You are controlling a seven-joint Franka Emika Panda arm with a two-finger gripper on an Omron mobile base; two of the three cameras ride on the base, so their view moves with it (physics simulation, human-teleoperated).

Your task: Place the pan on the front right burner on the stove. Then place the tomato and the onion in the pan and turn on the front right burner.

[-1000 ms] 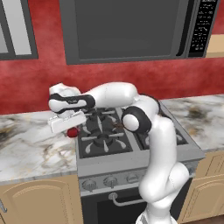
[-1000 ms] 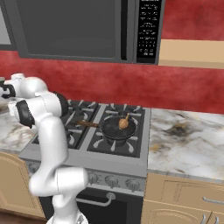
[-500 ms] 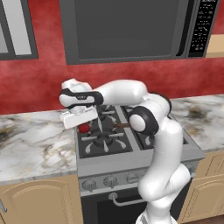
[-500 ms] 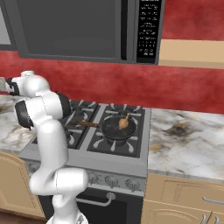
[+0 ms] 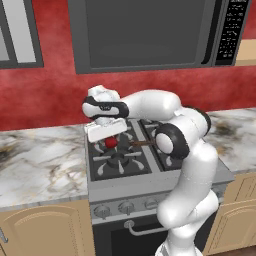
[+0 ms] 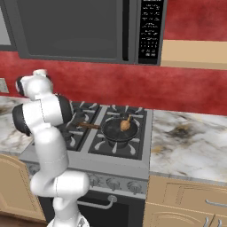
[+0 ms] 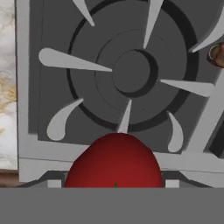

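Observation:
My gripper [image 5: 110, 139] is shut on the red tomato [image 5: 111, 143] and holds it just above the stove's [image 5: 150, 181] front left burner [image 7: 131, 72]. From the hand view the tomato [image 7: 114, 162] sits between the finger tips, over that burner's near edge. The black pan [image 6: 117, 129] rests on the front right burner, its grate [image 6: 113, 148] showing beneath it. Its brown handle [image 6: 88, 125] points left. The tan onion [image 6: 125, 125] lies inside the pan. The handle's end [image 7: 217, 55] shows at the right edge of the hand view.
A dark microwave [image 5: 145, 32] hangs above the stove. Marble counter runs to the left [image 5: 40, 160] and to the right [image 6: 186, 146]. A row of knobs [image 6: 113, 185] lines the stove front. My own arm [image 5: 170, 140] crosses over the right burners.
The arm has swung right, carrying the tomato from above the left counter's edge to over the front left burner. The pan and onion have stayed put.

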